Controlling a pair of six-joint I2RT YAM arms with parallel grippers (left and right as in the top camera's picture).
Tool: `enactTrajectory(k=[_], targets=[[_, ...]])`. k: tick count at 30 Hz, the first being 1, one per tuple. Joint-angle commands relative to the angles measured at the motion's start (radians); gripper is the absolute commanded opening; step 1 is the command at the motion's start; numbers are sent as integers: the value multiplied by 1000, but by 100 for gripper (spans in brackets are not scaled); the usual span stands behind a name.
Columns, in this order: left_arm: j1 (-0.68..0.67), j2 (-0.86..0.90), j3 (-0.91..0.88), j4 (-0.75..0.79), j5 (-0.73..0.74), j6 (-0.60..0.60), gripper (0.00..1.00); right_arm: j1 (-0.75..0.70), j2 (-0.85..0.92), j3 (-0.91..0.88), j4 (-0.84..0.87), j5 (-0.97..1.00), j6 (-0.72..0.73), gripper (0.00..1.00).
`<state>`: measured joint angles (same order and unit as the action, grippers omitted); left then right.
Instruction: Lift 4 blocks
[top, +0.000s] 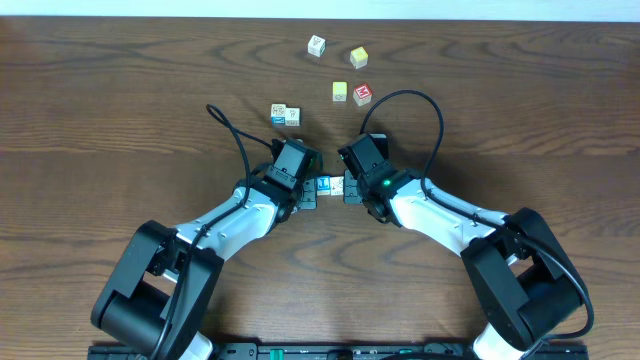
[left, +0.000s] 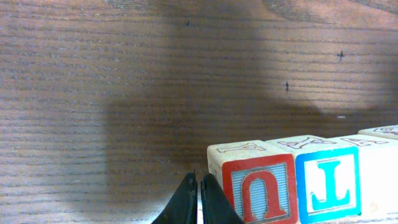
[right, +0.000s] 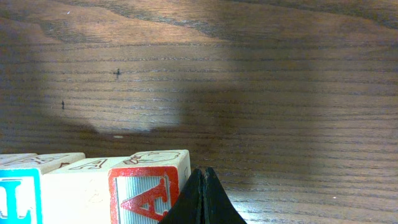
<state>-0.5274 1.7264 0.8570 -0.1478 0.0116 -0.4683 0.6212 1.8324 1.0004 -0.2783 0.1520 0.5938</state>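
At the block row's (top: 326, 185) nine o'clock, left end effector (left: 198, 178) sits pinched together; at three, right end effector (right: 203, 172) likewise.

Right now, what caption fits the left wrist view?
Shut left hand beside a row of blocks, the red-faced block nearest, on a wooden table.

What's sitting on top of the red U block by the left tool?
Nothing. The red U block has its top face bare, showing an outlined letter, with only wooden table behind. Its underside and far side are hidden.
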Motion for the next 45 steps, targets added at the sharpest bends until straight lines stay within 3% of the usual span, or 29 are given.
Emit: enactTrajectory(k=[1, 19, 37, 45], targets=[[-98, 19, 29, 26, 256, 22, 7, 107, 32, 51, 46, -290, 2, 1], [-85, 18, 29, -8, 222, 56, 7, 103, 32, 51, 27, -291, -24, 1], [50, -44, 29, -53, 204, 143, 7, 46, 23, 53, -5, -288, -64, 1], [52, -44, 29, -56, 204, 142, 7, 46, 23, 53, -5, -286, -65, 1]])
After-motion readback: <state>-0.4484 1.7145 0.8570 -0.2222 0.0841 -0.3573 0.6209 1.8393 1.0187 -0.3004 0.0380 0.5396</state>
